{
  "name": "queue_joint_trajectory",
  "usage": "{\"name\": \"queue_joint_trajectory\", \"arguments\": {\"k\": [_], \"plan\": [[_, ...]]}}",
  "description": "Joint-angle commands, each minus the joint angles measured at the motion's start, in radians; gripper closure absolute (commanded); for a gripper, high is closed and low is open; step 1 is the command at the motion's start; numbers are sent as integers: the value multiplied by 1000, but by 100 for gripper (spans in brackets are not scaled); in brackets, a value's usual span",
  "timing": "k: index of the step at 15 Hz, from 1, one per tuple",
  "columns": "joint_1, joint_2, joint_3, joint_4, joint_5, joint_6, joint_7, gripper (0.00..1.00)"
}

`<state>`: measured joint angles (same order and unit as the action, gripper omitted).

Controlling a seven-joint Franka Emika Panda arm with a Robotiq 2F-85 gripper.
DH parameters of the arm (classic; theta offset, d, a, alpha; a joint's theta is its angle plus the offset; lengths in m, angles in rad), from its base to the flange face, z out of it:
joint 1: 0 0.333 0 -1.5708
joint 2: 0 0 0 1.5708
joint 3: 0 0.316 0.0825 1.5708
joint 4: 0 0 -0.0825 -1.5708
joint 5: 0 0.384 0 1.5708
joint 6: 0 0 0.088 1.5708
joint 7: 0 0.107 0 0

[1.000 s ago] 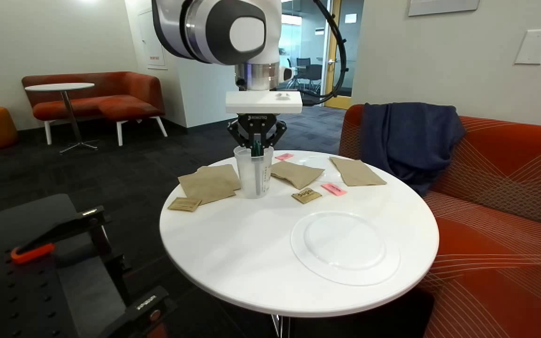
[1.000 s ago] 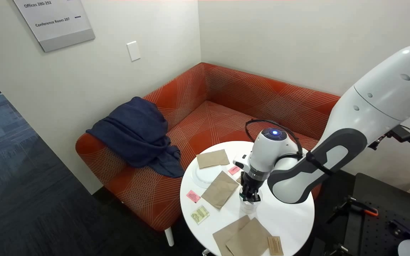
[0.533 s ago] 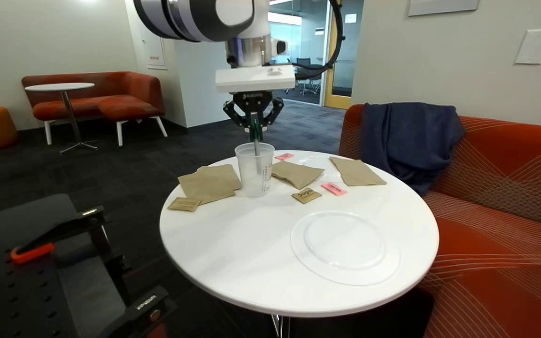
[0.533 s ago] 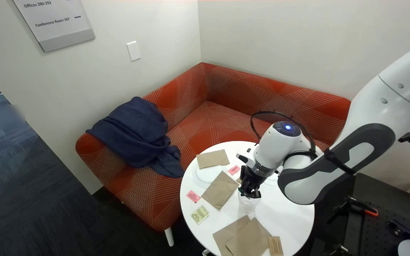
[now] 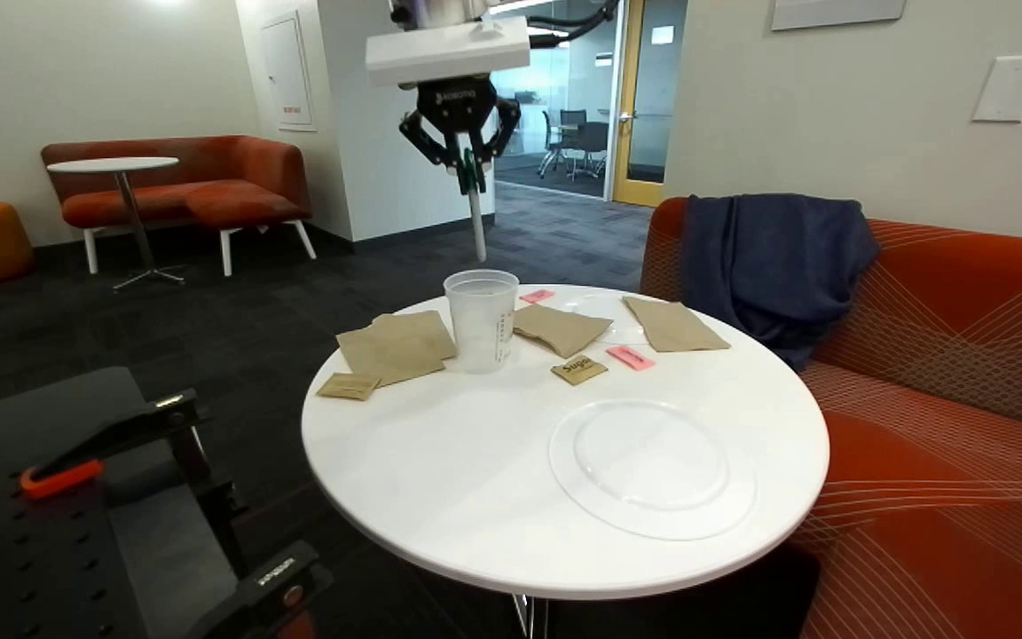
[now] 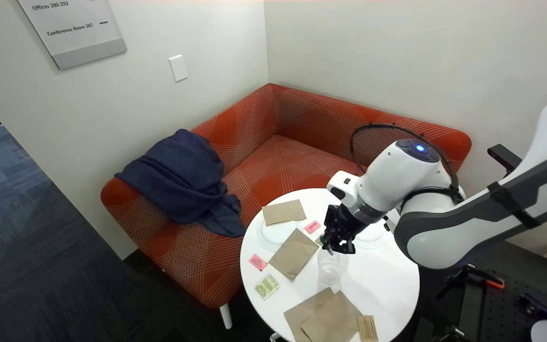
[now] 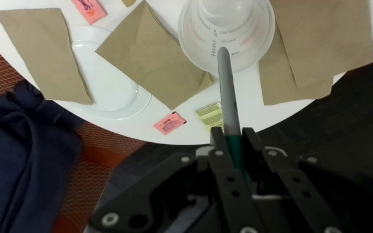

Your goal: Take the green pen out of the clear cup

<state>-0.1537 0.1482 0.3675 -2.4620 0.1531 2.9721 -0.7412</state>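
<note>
One gripper (image 5: 472, 182): higher than the cup (image 5: 483, 327), gripping the pen (image 5: 475, 222) by its green part
Cup: upright, pen fully out
Pen: slightly tilted, pointing down from the gripper toward the cup
Tip (image 5: 481, 254): just above the cup, not touching; sideways move likely next

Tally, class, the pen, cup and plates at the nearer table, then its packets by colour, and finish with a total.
Green pen: 1
Clear cup: 1
Plates: 2
Pink packets: 2
Brown packets: 2
Yellow-green packet: 1
Total: 9
</note>
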Motion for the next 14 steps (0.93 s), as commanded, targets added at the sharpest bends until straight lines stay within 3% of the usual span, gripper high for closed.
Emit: {"name": "queue_joint_trajectory", "arguments": {"k": [1, 3, 6, 14], "plan": [[-35, -129, 48, -35, 127, -45, -38, 95], [-40, -158, 45, -8, 230, -77, -65, 95], [-51, -189, -6, 24, 286, -117, -43, 95], [-132, -123, -114, 110, 212, -90, 123, 95]]}}
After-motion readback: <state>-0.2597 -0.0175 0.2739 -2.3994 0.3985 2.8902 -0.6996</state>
